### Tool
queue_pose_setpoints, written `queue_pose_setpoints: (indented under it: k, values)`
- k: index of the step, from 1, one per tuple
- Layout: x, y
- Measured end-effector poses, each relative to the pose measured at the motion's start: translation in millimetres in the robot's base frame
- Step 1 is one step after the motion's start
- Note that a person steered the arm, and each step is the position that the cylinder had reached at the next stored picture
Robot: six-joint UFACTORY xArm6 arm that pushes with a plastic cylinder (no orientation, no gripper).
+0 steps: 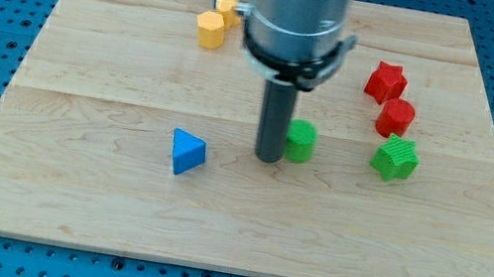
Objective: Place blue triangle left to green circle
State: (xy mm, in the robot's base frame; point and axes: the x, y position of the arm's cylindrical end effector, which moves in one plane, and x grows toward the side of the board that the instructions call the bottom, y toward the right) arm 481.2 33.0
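While left of my tip (pixel 267 157), blue triangle (pixel 187 152).

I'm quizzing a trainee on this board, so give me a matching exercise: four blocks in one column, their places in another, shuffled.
Things:
1. blue triangle
2. green circle
3. green star
4. red star

Places:
A. right beside my tip, on the view's right of it
B. topmost of the blocks at the view's right
C. alone, toward the view's left of my tip
D. just below the red circle

Pairs: 1-C, 2-A, 3-D, 4-B
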Motion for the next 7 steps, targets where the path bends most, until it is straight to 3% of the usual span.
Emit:
queue_pose_setpoints:
  k: [1,2,3,4,5,7]
  values:
    - [18,-9]
    - [112,-43]
    - [87,-103]
    - [24,-111]
    - [1,-123]
    - [-13,-71]
